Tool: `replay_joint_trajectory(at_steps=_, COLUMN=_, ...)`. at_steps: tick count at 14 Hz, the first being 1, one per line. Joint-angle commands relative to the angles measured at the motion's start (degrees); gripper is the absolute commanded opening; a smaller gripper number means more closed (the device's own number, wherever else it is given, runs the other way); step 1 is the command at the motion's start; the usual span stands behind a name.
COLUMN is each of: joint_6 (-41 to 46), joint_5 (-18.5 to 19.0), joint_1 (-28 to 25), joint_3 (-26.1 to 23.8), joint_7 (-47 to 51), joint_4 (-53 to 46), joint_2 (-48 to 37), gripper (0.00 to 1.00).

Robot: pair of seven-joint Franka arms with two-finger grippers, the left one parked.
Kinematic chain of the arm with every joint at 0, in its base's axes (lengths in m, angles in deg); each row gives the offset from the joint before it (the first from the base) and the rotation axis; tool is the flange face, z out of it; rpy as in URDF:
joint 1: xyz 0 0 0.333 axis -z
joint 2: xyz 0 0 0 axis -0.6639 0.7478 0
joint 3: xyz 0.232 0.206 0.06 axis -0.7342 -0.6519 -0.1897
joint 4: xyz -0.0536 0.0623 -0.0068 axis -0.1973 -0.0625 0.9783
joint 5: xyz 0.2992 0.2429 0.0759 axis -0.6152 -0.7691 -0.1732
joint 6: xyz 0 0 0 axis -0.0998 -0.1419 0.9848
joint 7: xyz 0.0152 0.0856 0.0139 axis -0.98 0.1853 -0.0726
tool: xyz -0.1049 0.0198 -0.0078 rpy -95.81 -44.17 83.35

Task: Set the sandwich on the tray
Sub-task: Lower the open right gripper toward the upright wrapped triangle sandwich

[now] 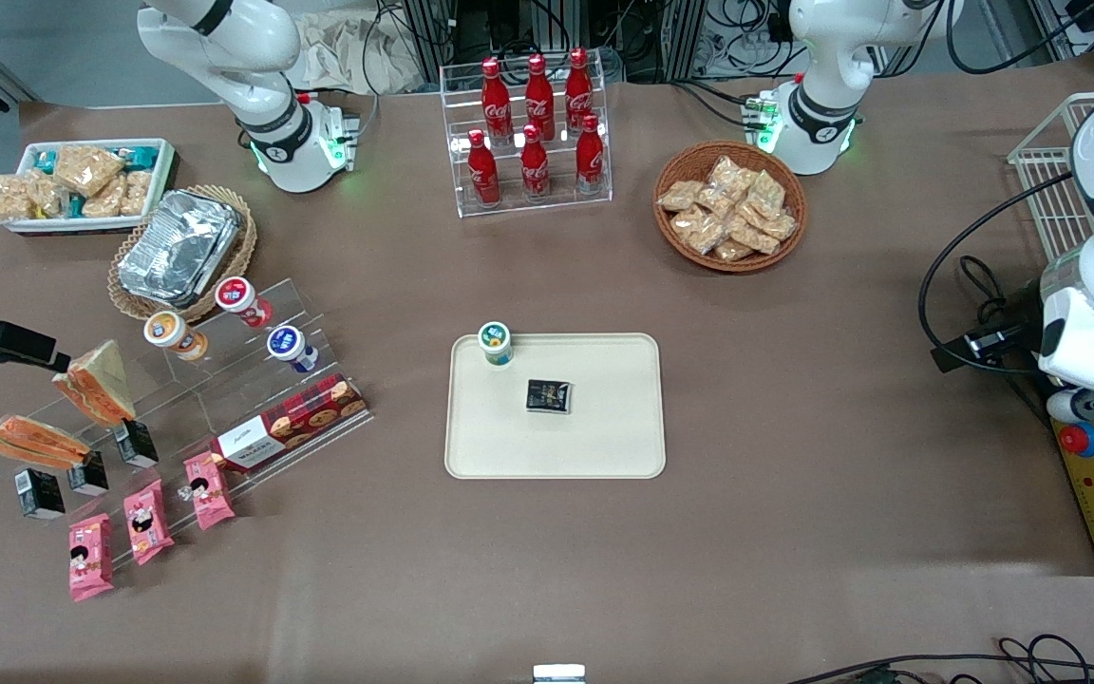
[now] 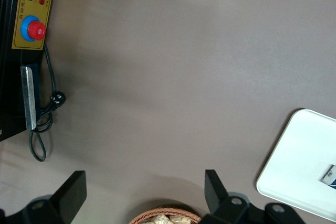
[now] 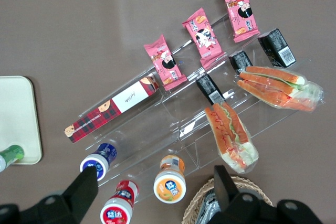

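The tool is held wide open and empty above the clear stepped rack, over the cups and the wicker basket's rim. The sandwich, orange-striped in clear wrap, is seen lying on the rack beside a second wedge sandwich, both untouched. Pink snack packets and small black cartons are lined up nearby; a red tartan biscuit box carries writing too small to read. Farther along the tabletop, the tray is carrying a green-lidded cup and a black packet. "Coca-Cola" is read on the red bottles.
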Motion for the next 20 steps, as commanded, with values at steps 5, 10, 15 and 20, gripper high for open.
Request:
replay_joint_trajectory(at_steps=5, joint_6=-0.5, joint_5=2.2, joint_1=3.6, joint_3=-0.3, joint_7=-14.5, joint_4=-0.2, joint_2=-0.1, gripper=0.99)
replay_joint_trajectory(at_steps=10, joint_6=-4.4, joint_5=2.6, joint_1=10.2, joint_3=-0.3, joint_7=-34.6, joint_4=-0.3, joint_2=2.7, gripper=0.99)
replay_joint_trajectory(at_steps=15, joint_6=-10.8, joint_5=2.8, joint_1=13.1, joint_3=-0.3, joint_7=-56.7, joint_4=-0.7, joint_2=7.7, gripper=0.99)
replay_joint_trajectory(at_steps=20, joint_6=-12.9, joint_5=5.9, joint_1=13.3, joint_3=-0.3, joint_7=-59.6, joint_4=-0.7, joint_2=11.5, gripper=0.99)
